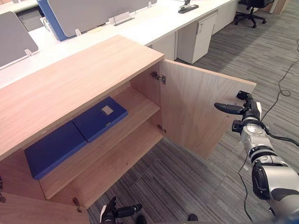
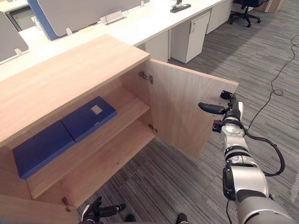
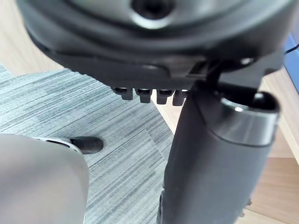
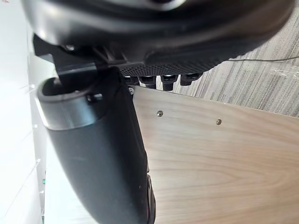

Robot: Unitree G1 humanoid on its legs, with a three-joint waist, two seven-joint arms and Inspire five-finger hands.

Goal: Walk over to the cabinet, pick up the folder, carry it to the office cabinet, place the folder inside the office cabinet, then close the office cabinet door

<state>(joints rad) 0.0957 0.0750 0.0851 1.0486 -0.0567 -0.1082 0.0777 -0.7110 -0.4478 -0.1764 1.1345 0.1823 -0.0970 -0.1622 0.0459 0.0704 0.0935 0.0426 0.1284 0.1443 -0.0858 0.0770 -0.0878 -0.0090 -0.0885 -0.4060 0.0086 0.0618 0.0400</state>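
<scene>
An open wooden office cabinet (image 1: 79, 80) is seen from above, its right door (image 1: 198, 110) swung wide over grey carpet (image 1: 191, 179). The right hand (image 1: 230, 109) is held out just beside the free edge of that door, with the door's inner wood face seen close past its fingers (image 4: 168, 83) in the right wrist view. Its fingers are spread loosely and nothing is held; whether the door is touched cannot be told. Well to the left of this hand, inside the cabinet, a blue folder with a white label (image 1: 98, 118) is laid flat on the upper shelf (image 1: 134, 105). A second blue folder (image 1: 55, 149) is laid flat against its left side. The left hand (image 1: 121, 211) is seen low down, in front of and below the shelves, fingers relaxed and empty. Beyond the cabinet, long white desks (image 1: 151, 18) and a black office chair (image 1: 254, 5) are visible.
</scene>
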